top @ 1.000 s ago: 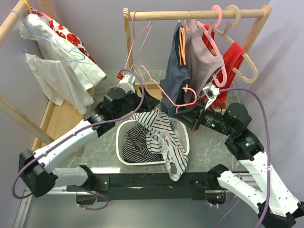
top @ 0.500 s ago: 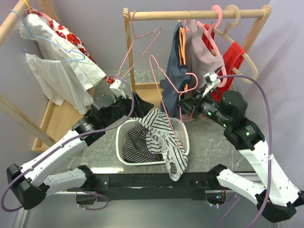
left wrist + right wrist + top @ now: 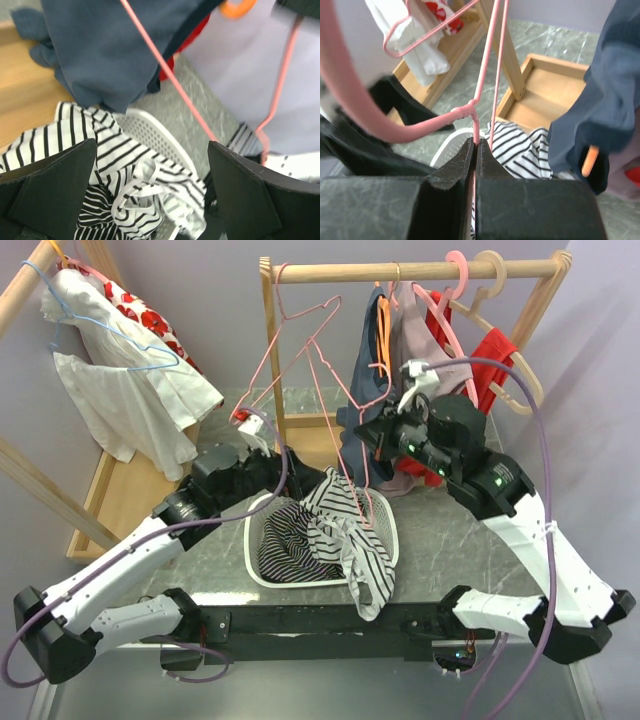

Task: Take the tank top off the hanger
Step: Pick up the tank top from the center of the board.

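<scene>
Gripping the hanger: the right gripper (image 3: 475, 147) has its jaws pressed together on the thin wire of the pink hanger (image 3: 461, 112), just below the twisted neck.
Hanger: raised above the basket and tilted. Its wire runs up to a bend below the wooden rail (image 3: 400, 270), and its lowest bend sits down by the striped cloth. Whether cloth and wire touch there cannot be told.
Tank top: the black-and-white striped tank top (image 3: 340, 530) lies bunched in the white basket (image 3: 255, 560). One part is heaped inside, and another is draped over the near right rim and hangs down the outside.
Straps: the left wrist view shows narrow striped loops tangled on top of the heap.
Left gripper: the left gripper (image 3: 150, 195) hovers over the far side of the basket with its jaws wide apart and nothing between them. The striped cloth lies below the gap.
Basket: it stands on the grey stone-pattern table (image 3: 440, 540), between the two arms.
Behind: a navy garment (image 3: 362, 410) hangs from the rail just beyond the right gripper, with its lower edge near the basket's far rim.
</scene>
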`<state>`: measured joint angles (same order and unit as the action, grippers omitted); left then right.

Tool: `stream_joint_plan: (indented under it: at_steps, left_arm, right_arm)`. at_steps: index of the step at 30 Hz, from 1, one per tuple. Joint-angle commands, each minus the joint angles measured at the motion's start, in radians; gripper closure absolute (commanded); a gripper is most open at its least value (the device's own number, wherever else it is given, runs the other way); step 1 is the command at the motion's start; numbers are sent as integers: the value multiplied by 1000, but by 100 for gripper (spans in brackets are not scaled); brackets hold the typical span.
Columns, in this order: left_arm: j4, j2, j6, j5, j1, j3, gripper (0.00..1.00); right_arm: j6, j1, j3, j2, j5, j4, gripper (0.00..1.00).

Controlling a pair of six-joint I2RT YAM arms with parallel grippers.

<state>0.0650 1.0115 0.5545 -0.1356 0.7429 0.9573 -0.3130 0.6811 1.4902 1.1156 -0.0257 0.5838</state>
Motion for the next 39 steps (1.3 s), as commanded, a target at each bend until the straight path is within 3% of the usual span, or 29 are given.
stream_joint_plan:
  at_steps: [1,8,17,21,28,30,31,32,34,35,37,39]
  left_arm:
    - [-8,68,-60,-108,7,9,1]
    - [183,165,-149,-85,95,71,1]
    - [125,157,28,31,116,-73,1]
    - [75,238,104,89,139,-86,1]
    - [-14,372,98,27,164,-37,1]
    - [12,407,78,17,168,-22,18]
    - [16,409,74,19,168,-23,34]
    - [15,401,73,24,168,-29,60]
    - [15,369,74,45,168,-48,76]
    - [24,360,70,53,168,-45,91]
    - [68,332,53,97,168,-29,99]
    - [102,276,35,129,168,-23,99]
  right_arm:
    - [12,17,159,87,84,37,100]
    - [17,20,260,179,127,62,100]
    - [45,20,340,217,153,74,100]
    - [48,18,343,210,162,65,100]
    - [52,20,334,201,152,53,100]
    - [54,18,321,190,161,42,100]
    - [55,18,317,179,164,34,100]
    - [57,18,308,173,170,33,100]
    - [60,18,300,159,182,27,100]
    - [63,17,295,153,185,24,100]
    - [61,15,289,144,196,18,100]
    - [61,15,285,138,196,14,100]
